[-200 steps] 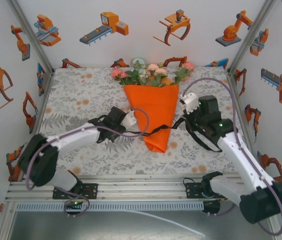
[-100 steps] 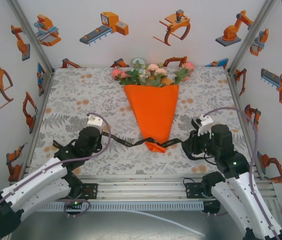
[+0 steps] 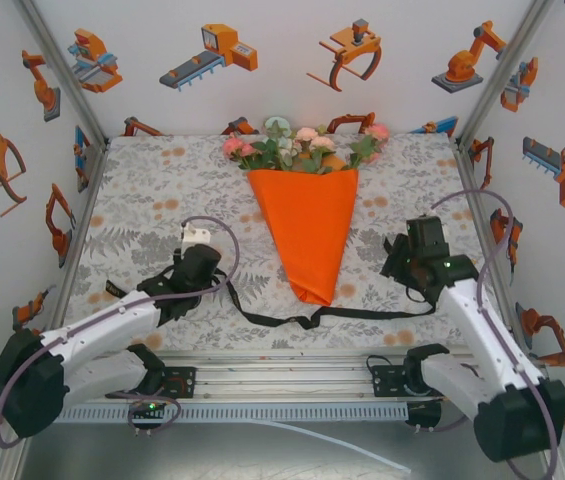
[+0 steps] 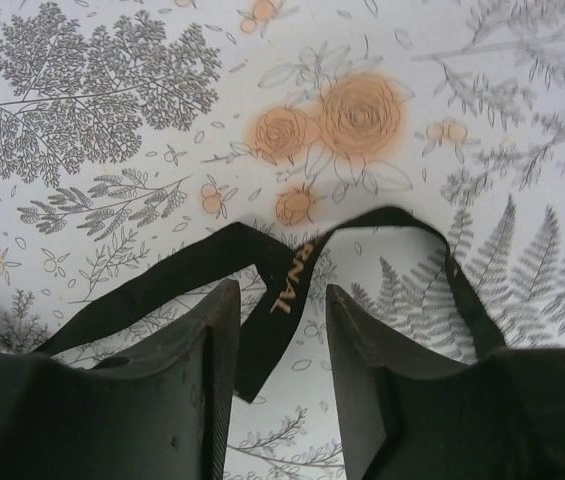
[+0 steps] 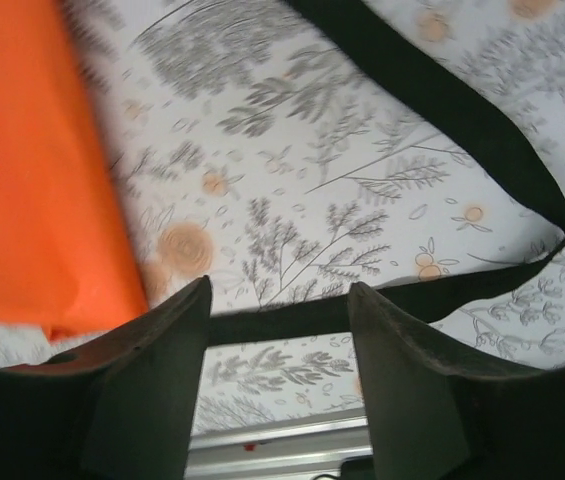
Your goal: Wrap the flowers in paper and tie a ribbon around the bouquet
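On the table (image 3: 152, 190), centred: bouquet (image 3: 307, 230), flowers (image 3: 302, 148) rearward; before its tip, ribbon (image 3: 312, 318) stretched from left gripper (image 4: 282, 295) to right gripper (image 5: 280, 288).

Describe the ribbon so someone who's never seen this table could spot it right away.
On the floral tablecloth, find the orange paper cone of flowers in the middle. Just past the cone's pointed tip, towards the near edge, the ribbon lies loosely across the cloth from side to side. It is the only flat black strip, with pale lettering, dark against the grey leaf print.
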Tool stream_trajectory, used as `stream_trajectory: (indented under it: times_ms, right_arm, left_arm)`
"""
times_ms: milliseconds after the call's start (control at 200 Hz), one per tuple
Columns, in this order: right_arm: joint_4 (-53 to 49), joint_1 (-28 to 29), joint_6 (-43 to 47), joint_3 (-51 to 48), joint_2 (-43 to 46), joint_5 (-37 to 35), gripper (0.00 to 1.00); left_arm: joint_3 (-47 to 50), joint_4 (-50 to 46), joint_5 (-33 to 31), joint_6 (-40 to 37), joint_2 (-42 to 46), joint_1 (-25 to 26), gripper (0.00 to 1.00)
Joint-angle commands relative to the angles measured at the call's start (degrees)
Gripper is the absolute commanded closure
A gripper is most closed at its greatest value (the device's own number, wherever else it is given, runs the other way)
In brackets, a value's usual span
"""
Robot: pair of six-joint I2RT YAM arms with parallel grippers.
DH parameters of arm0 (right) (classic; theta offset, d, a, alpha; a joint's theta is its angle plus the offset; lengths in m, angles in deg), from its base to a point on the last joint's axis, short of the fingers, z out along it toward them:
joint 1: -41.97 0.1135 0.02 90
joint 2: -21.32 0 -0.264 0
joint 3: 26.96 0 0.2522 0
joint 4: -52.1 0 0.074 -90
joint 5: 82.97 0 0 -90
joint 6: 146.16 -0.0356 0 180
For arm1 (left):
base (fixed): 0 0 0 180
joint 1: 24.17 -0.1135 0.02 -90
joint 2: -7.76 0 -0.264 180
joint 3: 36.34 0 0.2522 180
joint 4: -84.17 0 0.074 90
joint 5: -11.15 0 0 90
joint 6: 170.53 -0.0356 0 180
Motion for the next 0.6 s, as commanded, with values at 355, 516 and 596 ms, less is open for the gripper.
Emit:
stream_trajectory:
  times_ms: [355,516,596]
  right_arm:
    - [-17.11,-5.58,-22.46,1.16,-16.06,-6.31,0.3]
    - [-7.92,-5.58,-24.2,-3.57,-16.05,-2.43,0.32]
    - [-5.39,-5.57,-25.05,-4.87,-16.8,-1.91,0.36]
  left_arm:
    - [-5.09,-7.2,14.98,12.26,12.79,-13.43,0.32]
    - [-3.0,-0.78,24.05,6.61,15.9,-13.57,0.01]
    - [-1.95,2.28,28.97,5.2,17.31,-13.58,0.03]
